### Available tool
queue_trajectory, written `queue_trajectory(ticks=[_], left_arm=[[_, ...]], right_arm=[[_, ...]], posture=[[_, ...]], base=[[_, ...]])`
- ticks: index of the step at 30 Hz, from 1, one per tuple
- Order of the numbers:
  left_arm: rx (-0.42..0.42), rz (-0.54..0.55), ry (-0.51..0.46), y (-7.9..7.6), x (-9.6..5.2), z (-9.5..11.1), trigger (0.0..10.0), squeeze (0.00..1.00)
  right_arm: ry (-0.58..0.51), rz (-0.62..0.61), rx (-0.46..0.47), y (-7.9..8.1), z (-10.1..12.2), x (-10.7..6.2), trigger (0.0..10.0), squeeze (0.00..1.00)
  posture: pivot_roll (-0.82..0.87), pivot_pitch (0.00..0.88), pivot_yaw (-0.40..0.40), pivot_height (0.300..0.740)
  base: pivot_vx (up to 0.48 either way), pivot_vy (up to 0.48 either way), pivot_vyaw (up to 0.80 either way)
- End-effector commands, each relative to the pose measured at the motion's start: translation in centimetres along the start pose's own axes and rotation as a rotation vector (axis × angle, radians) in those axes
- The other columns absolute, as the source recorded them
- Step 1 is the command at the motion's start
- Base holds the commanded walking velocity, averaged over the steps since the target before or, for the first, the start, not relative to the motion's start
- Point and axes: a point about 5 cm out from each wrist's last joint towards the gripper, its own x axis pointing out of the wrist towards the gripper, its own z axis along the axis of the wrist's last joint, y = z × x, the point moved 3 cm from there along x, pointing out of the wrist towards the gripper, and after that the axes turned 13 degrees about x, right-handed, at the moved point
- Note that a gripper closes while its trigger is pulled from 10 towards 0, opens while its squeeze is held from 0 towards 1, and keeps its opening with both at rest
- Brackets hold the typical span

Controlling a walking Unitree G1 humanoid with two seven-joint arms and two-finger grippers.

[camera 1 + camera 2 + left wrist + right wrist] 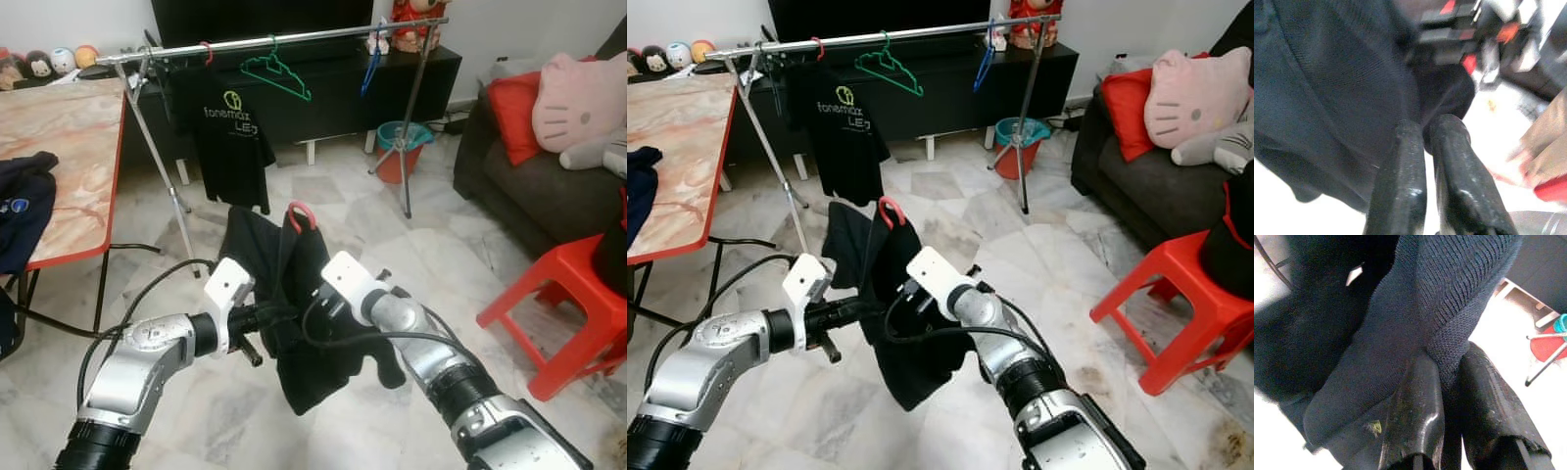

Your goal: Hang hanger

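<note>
**Dark garment held at frame centre**

Only the right gripper pinches the dark garment (294, 323): left gripper (1425, 134) is empty, right gripper (1447, 364) has fingers closed on cloth. Its red hanger hook (301, 213) pokes up centre-frame, below the rail (284, 39) at the top.

Right tool grips dark garment (906, 323) on red hanger (890, 211).

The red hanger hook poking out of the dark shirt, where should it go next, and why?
Probably up and forward toward the rail. Only the right end effector is shut on the dark shirt, with the red hanger hook pointing up, well below the rail. The gap beside the green hanger looks free.
</note>
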Motion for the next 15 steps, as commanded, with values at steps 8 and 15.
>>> queue_trajectory(ticks=[8,15], left_arm=[[0.047,0.0,0.055,0.2,-0.3,-0.8,10.0,1.0],[0.037,0.11,-0.031,2.3,-1.3,0.6,10.0,1.0]], right_arm=[[-0.143,0.004,0.016,-0.8,3.9,-0.1,0.0,0.0],[-0.169,0.065,-0.062,-2.4,3.5,-1.2,0.0,0.0]], posture=[[0.09,0.0,0.001,0.74],[0.09,0.0,-0.002,0.74]], base=[[0.0,0.0,0.0],[0.0,0.0,0.0]])
